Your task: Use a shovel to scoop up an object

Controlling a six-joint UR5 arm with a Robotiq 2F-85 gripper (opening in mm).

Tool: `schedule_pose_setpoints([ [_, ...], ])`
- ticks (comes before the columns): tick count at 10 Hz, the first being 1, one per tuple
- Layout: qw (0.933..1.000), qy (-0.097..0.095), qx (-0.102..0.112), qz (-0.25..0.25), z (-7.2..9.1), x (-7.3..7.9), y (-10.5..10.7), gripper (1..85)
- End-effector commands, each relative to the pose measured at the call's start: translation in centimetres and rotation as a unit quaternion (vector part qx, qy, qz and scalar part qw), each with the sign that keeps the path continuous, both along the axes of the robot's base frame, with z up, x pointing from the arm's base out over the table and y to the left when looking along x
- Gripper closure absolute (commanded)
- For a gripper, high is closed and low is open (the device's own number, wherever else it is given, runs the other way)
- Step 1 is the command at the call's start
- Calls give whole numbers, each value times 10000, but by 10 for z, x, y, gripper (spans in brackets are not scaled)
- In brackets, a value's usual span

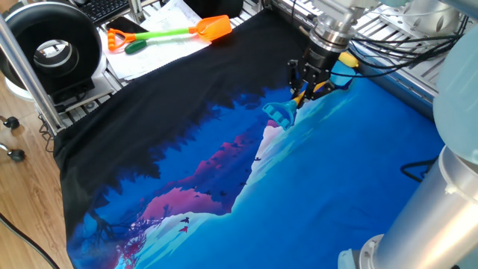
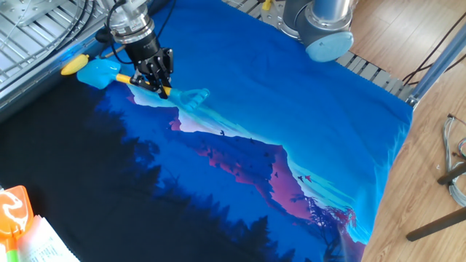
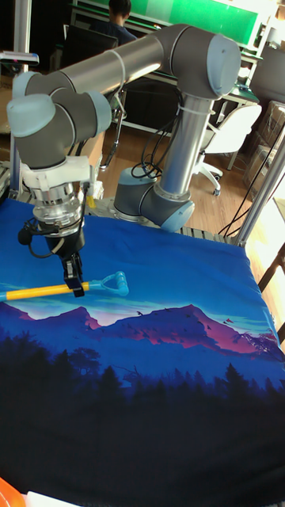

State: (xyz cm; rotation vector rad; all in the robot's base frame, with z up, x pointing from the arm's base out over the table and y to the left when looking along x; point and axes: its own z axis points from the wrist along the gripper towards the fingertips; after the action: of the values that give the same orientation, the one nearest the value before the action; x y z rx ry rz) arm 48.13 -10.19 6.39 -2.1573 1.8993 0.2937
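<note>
The gripper (image 2: 158, 81) points down at a slight tilt and its two black fingers are clamped on the yellow shaft of the shovel (image 2: 129, 77), close to the D-shaped handle end. In the tall fixed view the same grip shows at the gripper (image 3: 76, 287), with the shaft running level out to the left, where the frame edge cuts it off; the blade is out of that picture entirely. Whether the shovel (image 3: 47, 291) touches the cloth (image 3: 182, 277) there is hard to tell.

In the other fixed view the light-blue blade lies out past the gripper, and the object (image 2: 74, 65), a small yellow oval, sits just beside the blade's far edge; I cannot tell whether it touches or rests on the blade. In the one fixed view the gripper (image 1: 308, 87) and wrist hide most of the shaft, and the object (image 1: 349, 59) shows only as a yellow sliver behind the wrist.

Well away from the gripper, beyond the black part of the cloth, the orange shovel (image 1: 179, 33) lies on papers (image 1: 153, 56).
</note>
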Motion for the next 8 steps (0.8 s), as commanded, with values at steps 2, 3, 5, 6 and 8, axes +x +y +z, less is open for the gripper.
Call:
schedule_pose_setpoints([
  [2, 9997, 49, 75, -209, 12, 15, 21, 823],
  [3, 9997, 42, 90, -212, 9, 13, 17, 823],
  [5, 9996, 47, 160, -243, 5, 6, 12, 827],
  [6, 9996, 35, 168, -231, 5, 5, 11, 827],
  [8, 9998, 18, 120, -163, 4, 5, 9, 833],
])
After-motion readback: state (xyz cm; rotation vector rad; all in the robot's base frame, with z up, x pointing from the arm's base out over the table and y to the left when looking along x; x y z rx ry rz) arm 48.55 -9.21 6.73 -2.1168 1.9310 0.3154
